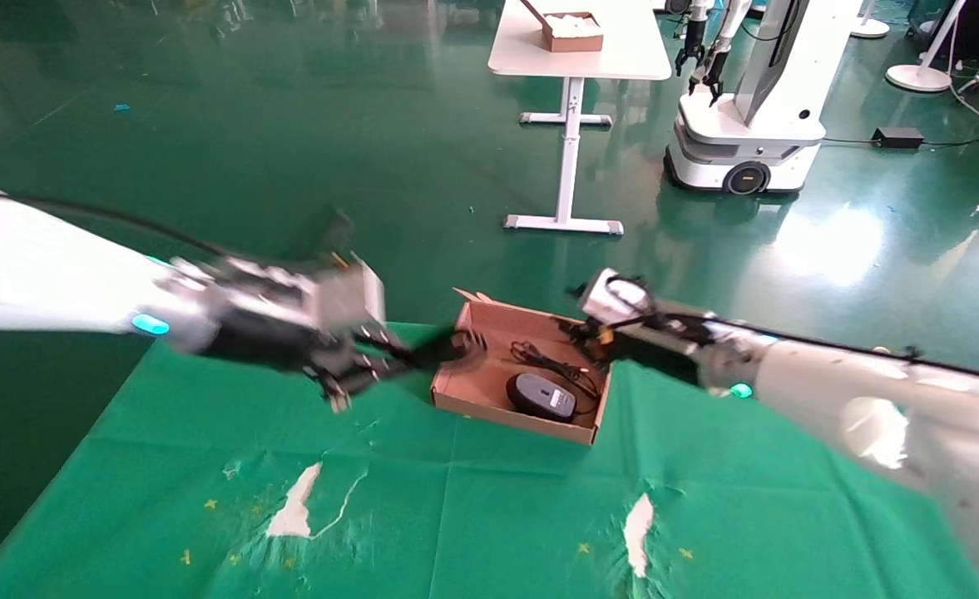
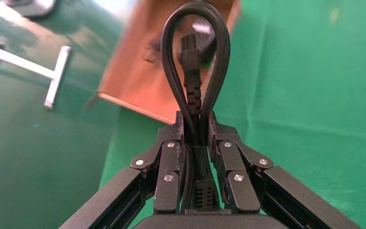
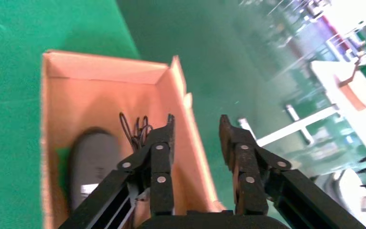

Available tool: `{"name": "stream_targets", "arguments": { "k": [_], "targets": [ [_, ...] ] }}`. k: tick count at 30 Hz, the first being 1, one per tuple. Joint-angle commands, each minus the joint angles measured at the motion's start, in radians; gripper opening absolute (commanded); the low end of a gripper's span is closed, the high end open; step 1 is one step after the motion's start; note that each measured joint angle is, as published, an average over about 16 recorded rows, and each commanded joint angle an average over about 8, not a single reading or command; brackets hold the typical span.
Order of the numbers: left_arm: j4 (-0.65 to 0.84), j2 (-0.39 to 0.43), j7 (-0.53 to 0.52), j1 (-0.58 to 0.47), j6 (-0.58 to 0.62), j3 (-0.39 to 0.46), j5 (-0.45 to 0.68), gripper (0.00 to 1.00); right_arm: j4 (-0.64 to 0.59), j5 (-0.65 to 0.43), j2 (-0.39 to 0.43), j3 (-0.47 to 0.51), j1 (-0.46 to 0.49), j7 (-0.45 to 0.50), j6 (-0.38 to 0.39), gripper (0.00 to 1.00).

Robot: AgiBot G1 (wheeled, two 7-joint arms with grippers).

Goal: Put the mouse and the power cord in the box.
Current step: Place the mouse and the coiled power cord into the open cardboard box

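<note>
While the green-covered counter lies bare at six o'clock apart from torn white patches, the box sits at the middle with the mouse already inside, its thin wire bunched toward the far wall. At nine o'clock of the box, the left end effector is clamped on the power cord, pinching a folded loop with a plug hanging between the strands; the loop's end reaches about to the box's near-left wall. At three o'clock, the right end effector hovers over the box's far-right wall with its fingers spread and nothing between them.

The likely trouble is the stiff loop catching the low wall or corner flap and dragging the light box, or springing out once let go, since only part of the cable is gripped. The cord may also land on the mouse. Free floor inside lies toward the left; the right arm crowds the other side. Farther off at twelve stand a white table and another robot.
</note>
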Motion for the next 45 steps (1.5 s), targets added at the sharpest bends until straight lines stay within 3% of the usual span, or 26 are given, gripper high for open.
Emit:
{"name": "stream_targets", "arguments": {
  "k": [1,6,11,20,21,22,27,29,36,45],
  "targets": [
    [0.003,0.05,0.035,0.02,-0.063,0.025,0.039,0.0,0.002,0.012,0.016,0.009,0.007,-0.016,-0.015,1.0],
    [-0.103,0.108,0.054,0.101,-0.259,0.044,0.029,0.0,0.043,0.049,0.104,0.031,0.047,-0.054,-0.201,1.0],
    [-0.267,0.113,0.041,0.163,-0.321,0.11,0.001,0.0,0.071,0.094,0.198,0.058,0.079,-0.071,-0.402,1.0],
    [-0.407,0.111,-0.073,0.145,-0.398,0.269,-0.019,0.02,0.104,0.122,0.291,0.077,0.129,-0.041,-0.505,1.0],
    [-0.412,0.111,-0.097,0.138,-0.408,0.283,-0.026,0.06,0.111,0.123,0.296,0.078,0.13,-0.036,-0.509,1.0],
    [-0.417,0.111,-0.122,0.13,-0.416,0.297,-0.033,0.16,0.118,0.124,0.3,0.078,0.13,-0.032,-0.512,1.0],
    [-0.442,0.112,-0.237,0.095,-0.42,0.382,-0.055,0.78,0.159,0.13,0.316,0.082,0.121,-0.009,-0.515,1.0],
    [-0.452,0.112,-0.275,0.083,-0.416,0.415,-0.062,0.98,0.181,0.133,0.321,0.084,0.115,0.001,-0.514,1.0],
    [-0.485,0.112,-0.338,0.061,-0.425,0.491,-0.08,1.0,0.248,0.141,0.332,0.088,0.097,0.023,-0.522,1.0],
    [-0.515,0.082,-0.348,0.089,-0.402,0.462,-0.116,1.0,0.283,0.152,0.342,0.09,0.074,0.053,-0.524,1.0]
  ]
}}
